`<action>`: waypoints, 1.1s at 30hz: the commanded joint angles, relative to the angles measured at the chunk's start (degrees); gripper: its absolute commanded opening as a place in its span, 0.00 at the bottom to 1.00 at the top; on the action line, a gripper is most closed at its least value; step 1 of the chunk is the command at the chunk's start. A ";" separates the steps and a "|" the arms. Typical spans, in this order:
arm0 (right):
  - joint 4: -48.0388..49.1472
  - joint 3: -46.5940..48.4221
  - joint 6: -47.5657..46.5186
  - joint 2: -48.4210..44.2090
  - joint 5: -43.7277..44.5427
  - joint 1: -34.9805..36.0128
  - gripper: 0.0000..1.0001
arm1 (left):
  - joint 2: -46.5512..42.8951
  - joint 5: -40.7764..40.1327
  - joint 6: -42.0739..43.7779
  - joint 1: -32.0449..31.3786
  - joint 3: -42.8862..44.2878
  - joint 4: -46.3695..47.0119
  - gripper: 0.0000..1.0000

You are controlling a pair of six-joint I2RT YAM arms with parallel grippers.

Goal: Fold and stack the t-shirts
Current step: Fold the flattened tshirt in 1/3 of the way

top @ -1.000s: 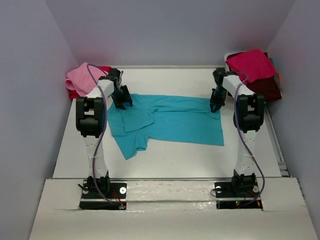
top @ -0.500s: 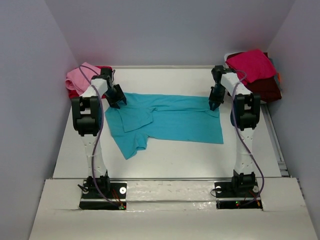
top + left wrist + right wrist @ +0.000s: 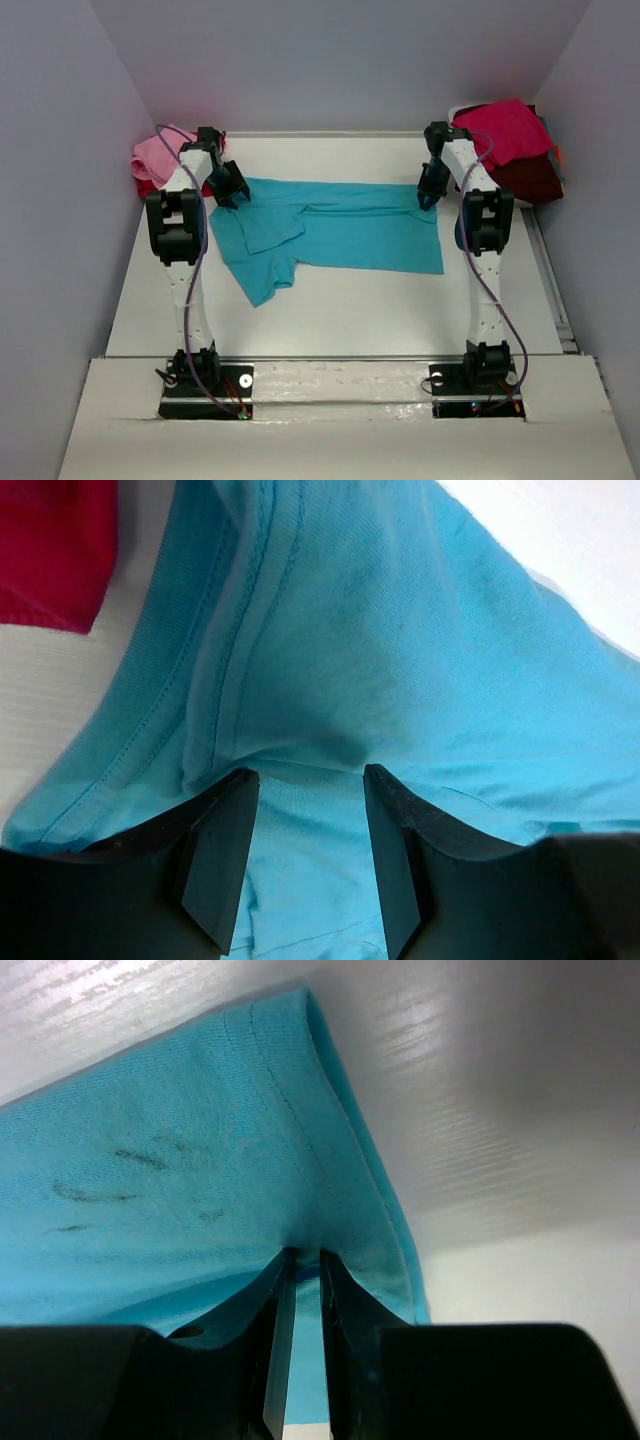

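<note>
A turquoise soft cloth t-shirt [image 3: 350,235] is spread flat across the middle of the top external frame on the flat white table [image 3: 350,320], with one sleeve pointing to the lower left. Its upper left corner is held by the left gripper [image 3: 307,775]. In the left wrist view a thick bunched fold of the turquoise cloth is clamped between the black fingers [image 3: 215,855], which stand fairly wide on it. Its upper right corner is held by the right gripper [image 3: 306,1256], whose fingers are seen nearly together, pinched on the thin hemmed edge of the same shirt. A crumpled pink cloth shirt [image 3: 160,152] is seen in the upper left of the top external frame, lying on a red cloth shirt [image 3: 147,187]. In the upper right a crimson cloth shirt [image 3: 505,128] is piled on a dark maroon cloth shirt [image 3: 530,182].
</note>
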 commanded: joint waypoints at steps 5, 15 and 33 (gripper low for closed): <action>3.16 -0.22 0.01 2.36 0.67 -1.75 0.22 | 5.37 1.89 3.93 0.99 5.23 -1.58 0.60; 11.23 -1.43 0.18 -0.26 -3.37 -1.75 0.23 | 6.35 10.52 5.42 0.99 8.14 4.20 0.62; 19.51 2.34 -0.17 0.00 -10.93 -1.75 0.43 | 3.71 17.64 0.85 0.46 7.35 16.26 0.62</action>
